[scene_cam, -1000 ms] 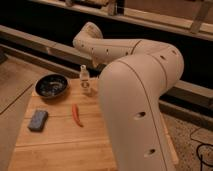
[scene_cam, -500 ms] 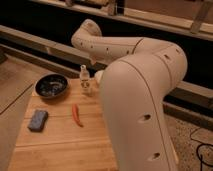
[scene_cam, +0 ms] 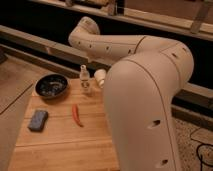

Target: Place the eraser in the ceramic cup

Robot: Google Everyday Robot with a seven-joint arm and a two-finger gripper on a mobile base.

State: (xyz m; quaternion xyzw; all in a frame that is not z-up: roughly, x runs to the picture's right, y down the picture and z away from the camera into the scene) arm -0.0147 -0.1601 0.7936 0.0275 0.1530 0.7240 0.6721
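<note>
Nearest the camera, the robot's bulky white arm (scene_cam: 145, 105) fills the right half of the view and hides whatever lies behind it. The gripper is out of sight, somewhere behind or below that arm, so whether the jaws are open, closed or gripping something cannot be told. The small black eraser cannot be seen anywhere either; it may be held or covered by the arm.

On the pale wooden tabletop (scene_cam: 65, 145), at the near left, lies a blue rectangular sponge-like block (scene_cam: 38, 120). Past it, near the middle, lies a thin red-orange chili-shaped piece (scene_cam: 76, 114). Farther back on the left sits a wide dark shallow bowl (scene_cam: 51, 85); its contents are unclear. Beside it to the right stands a small clear bottle with a white cap (scene_cam: 85, 78), and just beyond that the small white ceramic cup (scene_cam: 100, 76) shows partly at the arm's edge; its inside is not visible.

Doing this step well likely means centring the eraser over the cup's mouth, lowering close before release, and keeping clear of the neighbouring bottle.
</note>
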